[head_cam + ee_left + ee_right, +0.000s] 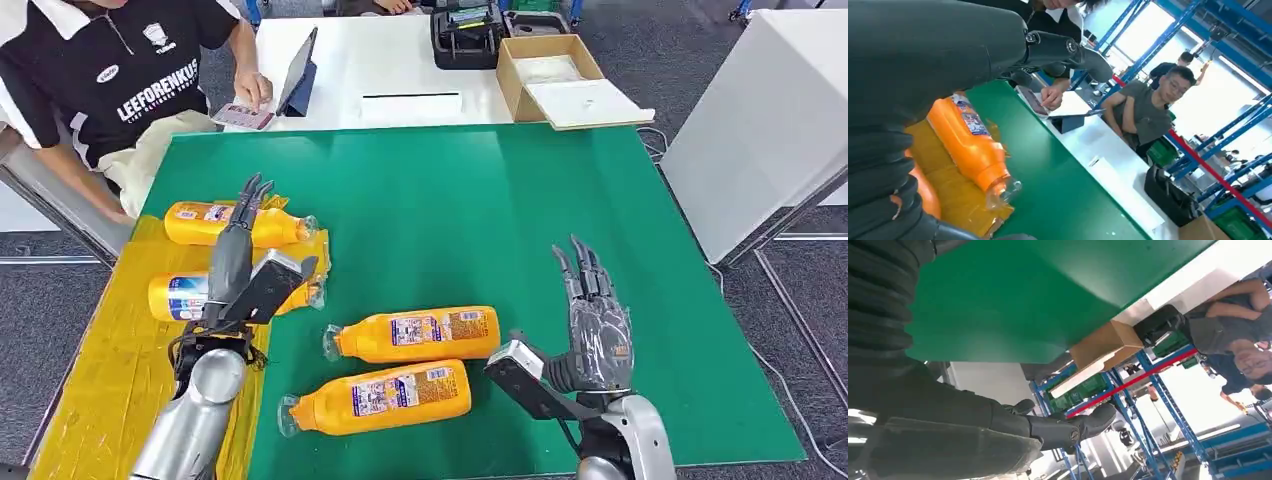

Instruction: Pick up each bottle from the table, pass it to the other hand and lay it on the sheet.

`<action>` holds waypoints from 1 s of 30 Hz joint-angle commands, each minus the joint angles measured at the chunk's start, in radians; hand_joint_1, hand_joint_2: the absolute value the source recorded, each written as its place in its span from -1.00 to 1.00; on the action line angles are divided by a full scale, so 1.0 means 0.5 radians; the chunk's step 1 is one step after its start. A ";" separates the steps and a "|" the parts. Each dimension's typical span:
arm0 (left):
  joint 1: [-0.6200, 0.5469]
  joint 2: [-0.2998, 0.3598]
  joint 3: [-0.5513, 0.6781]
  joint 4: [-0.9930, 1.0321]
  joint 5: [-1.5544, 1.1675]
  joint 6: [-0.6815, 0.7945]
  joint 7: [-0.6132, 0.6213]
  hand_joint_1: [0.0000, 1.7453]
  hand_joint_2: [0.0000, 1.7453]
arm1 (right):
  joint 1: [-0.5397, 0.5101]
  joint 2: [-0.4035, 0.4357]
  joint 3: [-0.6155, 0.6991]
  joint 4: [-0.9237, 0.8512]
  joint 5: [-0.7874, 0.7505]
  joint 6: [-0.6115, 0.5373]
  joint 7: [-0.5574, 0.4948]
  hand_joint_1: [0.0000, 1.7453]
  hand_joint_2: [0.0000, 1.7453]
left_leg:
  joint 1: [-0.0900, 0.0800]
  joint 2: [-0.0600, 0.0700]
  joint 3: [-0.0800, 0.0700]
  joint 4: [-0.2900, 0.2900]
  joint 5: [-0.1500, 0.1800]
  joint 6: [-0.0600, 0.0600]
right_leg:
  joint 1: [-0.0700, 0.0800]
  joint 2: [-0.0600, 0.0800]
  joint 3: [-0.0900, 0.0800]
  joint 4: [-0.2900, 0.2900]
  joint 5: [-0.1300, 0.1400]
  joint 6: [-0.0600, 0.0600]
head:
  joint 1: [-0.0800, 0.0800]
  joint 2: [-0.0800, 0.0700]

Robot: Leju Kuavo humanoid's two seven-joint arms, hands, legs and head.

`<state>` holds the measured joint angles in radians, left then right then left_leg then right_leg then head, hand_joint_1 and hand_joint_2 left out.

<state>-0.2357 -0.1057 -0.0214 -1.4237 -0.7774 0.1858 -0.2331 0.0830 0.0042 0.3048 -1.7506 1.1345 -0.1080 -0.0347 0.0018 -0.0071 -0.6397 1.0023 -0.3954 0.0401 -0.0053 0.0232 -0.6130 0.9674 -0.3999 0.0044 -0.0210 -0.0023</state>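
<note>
Two orange bottles lie on the yellow sheet (110,370) at the left: the far one (225,224) and a nearer one (178,297), partly hidden behind my left hand (238,262). That hand hovers over the sheet, fingers stretched out and holding nothing. In the left wrist view the far bottle (973,142) lies just beyond the hand (948,50). Two more orange bottles (418,334) (382,398) lie side by side on the green mat (480,210). My right hand (595,325) stands open and empty to their right, and its wrist view shows its fingers (1068,427) spread off the mat (1048,290).
A person in a black shirt (110,70) sits at the far left corner with a tablet (298,75). An open cardboard box (560,75) and a black case (465,38) stand on the white table behind. A white table (760,130) stands at the right.
</note>
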 commanded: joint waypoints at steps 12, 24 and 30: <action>-0.164 -0.020 -0.180 0.267 0.374 -0.116 -0.091 -1.00 1.00 | -0.216 -0.233 0.079 0.635 -0.261 0.449 -0.055 -1.00 1.00 | -0.001 -0.004 0.006 -0.002 0.001 -0.002 | 0.000 -0.008 0.008 -0.004 0.000 0.000 | 0.000 0.000; -0.052 0.005 -0.254 0.198 0.488 -0.075 -0.114 -1.00 1.00 | -0.269 -0.233 0.196 0.788 -0.337 0.436 -0.099 -1.00 1.00 | -0.002 0.000 0.012 -0.001 -0.003 -0.004 | -0.001 -0.003 0.013 -0.002 -0.002 0.000 | 0.000 0.000; -0.035 0.001 -0.236 0.197 0.492 -0.065 -0.109 -1.00 1.00 | -0.286 -0.190 0.242 0.897 -0.236 0.340 -0.018 -1.00 1.00 | 0.000 -0.001 0.006 -0.001 -0.001 -0.001 | 0.000 -0.002 0.007 -0.003 0.000 0.000 | 0.001 0.000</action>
<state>-0.2481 -0.1083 -0.1293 -1.3844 -0.5348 0.1507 -0.2907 -0.0093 -0.0942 0.3658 -1.4413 0.9750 0.1011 -0.0752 0.0016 -0.0083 -0.6396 1.0025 -0.3954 0.0407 -0.0055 0.0228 -0.6126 0.9673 -0.3998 0.0046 -0.0206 -0.0023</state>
